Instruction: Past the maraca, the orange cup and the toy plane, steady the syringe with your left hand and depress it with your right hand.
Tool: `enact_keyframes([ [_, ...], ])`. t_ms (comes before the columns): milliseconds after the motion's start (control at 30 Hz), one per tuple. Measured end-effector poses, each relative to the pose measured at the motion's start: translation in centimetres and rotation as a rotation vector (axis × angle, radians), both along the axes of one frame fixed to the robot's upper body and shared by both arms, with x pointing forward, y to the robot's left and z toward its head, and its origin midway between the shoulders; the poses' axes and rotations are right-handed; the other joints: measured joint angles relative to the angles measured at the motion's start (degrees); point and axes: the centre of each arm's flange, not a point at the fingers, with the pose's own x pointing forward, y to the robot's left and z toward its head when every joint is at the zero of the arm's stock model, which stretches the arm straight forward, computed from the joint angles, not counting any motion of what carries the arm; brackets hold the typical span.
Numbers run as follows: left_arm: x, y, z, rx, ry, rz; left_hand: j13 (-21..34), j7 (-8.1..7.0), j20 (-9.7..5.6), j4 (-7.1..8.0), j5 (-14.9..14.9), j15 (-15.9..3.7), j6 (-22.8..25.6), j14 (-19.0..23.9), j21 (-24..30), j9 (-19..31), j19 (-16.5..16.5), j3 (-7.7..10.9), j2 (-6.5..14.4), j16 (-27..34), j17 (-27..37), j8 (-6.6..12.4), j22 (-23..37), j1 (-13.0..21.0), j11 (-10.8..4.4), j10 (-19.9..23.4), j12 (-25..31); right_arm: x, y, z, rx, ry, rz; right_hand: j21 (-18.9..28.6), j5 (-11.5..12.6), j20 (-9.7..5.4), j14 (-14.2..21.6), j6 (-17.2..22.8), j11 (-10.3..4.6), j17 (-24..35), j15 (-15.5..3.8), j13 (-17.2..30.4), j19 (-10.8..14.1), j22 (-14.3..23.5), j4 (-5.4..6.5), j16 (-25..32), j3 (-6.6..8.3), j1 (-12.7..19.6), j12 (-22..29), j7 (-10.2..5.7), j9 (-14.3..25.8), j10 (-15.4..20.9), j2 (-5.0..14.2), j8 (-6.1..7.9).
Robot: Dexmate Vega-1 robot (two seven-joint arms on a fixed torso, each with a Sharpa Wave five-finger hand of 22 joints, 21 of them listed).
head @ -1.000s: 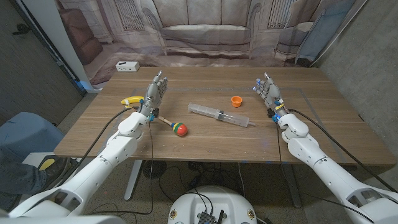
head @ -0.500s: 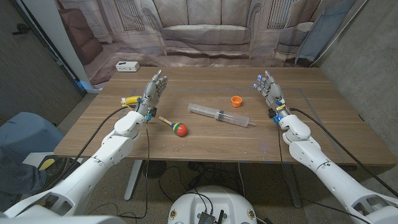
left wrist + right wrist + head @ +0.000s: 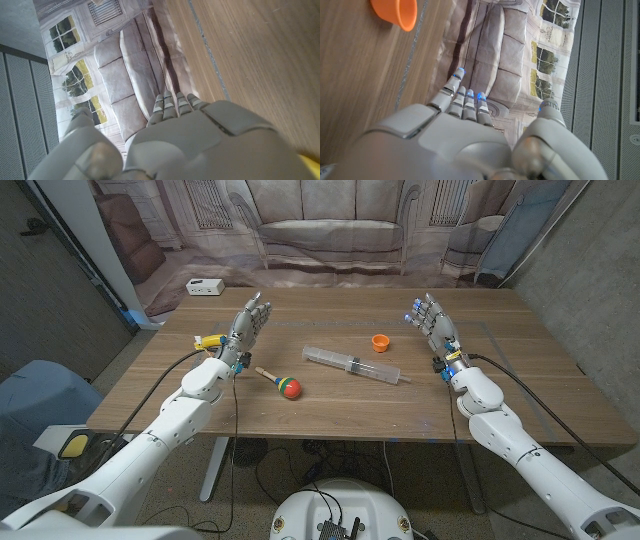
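Note:
A clear syringe lies at the table's middle, its plunger end pointing to the left. A small orange cup stands just behind it. The maraca, with a wooden handle and a red, green and yellow head, lies left of the syringe. A yellow toy plane peeks out behind my left hand, which stands open, fingers up, left of the maraca. My right hand stands open to the right of the cup and syringe, holding nothing.
A white power strip lies at the table's far left corner. A backdrop printed with a sofa hangs behind the wooden table. A blue chair stands at the left.
Both arms have shifted slightly, the hands staying upright and open near their places. The objects have not moved.

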Motion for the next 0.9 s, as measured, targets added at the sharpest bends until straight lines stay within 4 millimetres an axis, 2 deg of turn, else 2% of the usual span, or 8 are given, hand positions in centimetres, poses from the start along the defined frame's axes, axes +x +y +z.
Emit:
enact_keyframes([
  [233,0.3,-0.2,-0.4,0.005,0.011,-0.024,0.0,0.01,0.00,0.00,-0.2,-0.02,0.6,0.6,-0.2,0.0,0.0,0.00,0.0,0.0,0.0,0.00,0.0,0.0,-0.29,0.7,0.0,-1.0,0.3,-0.1,-0.017,-0.019,-0.005,-0.5,0.0,0.03,0.2,1.3,0.42,0.0,0.29,0.0,-0.1,0.0,-0.16,-0.5,0.16,0.0,0.6,-0.29,0.0,2.3,0.00,0.24],
  [367,0.6,-0.5,-0.5,0.007,0.014,-0.039,0.0,0.11,-0.01,0.00,-0.2,-0.30,1.1,0.9,-0.5,0.0,0.0,0.00,0.3,0.0,0.0,0.22,0.0,0.3,-0.31,1.1,0.0,-1.5,0.4,-0.1,-0.027,-0.032,-0.010,-1.4,0.0,-0.01,-1.7,2.0,0.41,0.0,0.17,0.0,-2.1,0.0,-0.16,-1.3,0.16,0.2,0.6,-0.96,0.0,2.3,-0.22,0.24],
  [500,0.6,-0.7,-0.6,0.007,0.012,-0.042,0.0,0.08,0.67,-0.10,-0.4,-0.21,1.8,2.1,-0.2,0.0,1.3,0.10,0.3,0.0,0.0,0.22,0.0,0.3,-0.09,2.0,0.1,-2.0,0.4,-0.2,-0.030,-0.039,-0.016,-1.8,0.0,0.10,-1.9,3.1,0.33,0.0,-0.01,0.0,-2.4,0.0,-0.16,-1.3,0.16,0.2,0.5,-2.03,0.0,2.7,-0.22,0.46],
  [700,0.4,-0.9,-0.7,-0.001,0.007,-0.022,0.0,0.00,1.17,-0.43,-0.4,-0.20,2.7,3.5,-0.1,0.0,2.7,-0.05,0.3,0.0,0.0,0.22,0.0,0.9,-0.26,3.1,0.4,-2.8,0.6,-0.3,-0.066,-0.055,-0.024,-1.8,0.0,-0.23,-2.1,3.4,0.27,0.0,-0.23,0.0,-2.7,0.0,-0.15,-1.3,0.16,0.6,0.3,-1.72,0.0,2.7,0.16,0.46],
  [767,0.2,-1.2,-0.8,0.000,0.005,-0.029,0.0,0.00,1.16,-0.43,-0.4,-0.30,2.7,3.6,-0.1,0.0,2.7,-0.05,0.3,0.0,0.0,0.22,0.0,0.9,-0.01,3.5,0.4,-2.9,0.6,-0.3,-0.073,-0.059,-0.026,-1.8,0.0,-0.30,-2.2,3.3,-0.18,0.0,-0.32,0.0,-2.8,0.0,-0.15,-1.7,0.16,0.9,0.0,-1.71,0.0,2.0,0.46,0.46],
  [900,-0.2,-1.1,-0.6,-0.004,-0.003,-0.011,0.0,0.00,1.16,-0.43,-0.4,-0.31,2.6,3.6,-0.1,0.0,2.7,-0.05,0.3,0.0,0.0,0.22,0.0,0.9,-0.01,3.5,0.4,-3.3,0.6,-0.2,-0.104,-0.068,-0.023,-1.8,0.0,-0.30,-2.2,2.4,-0.21,0.0,-0.31,0.0,-2.8,0.0,-0.15,-2.0,0.15,0.9,-0.3,-1.21,0.0,1.2,0.46,0.00],
])
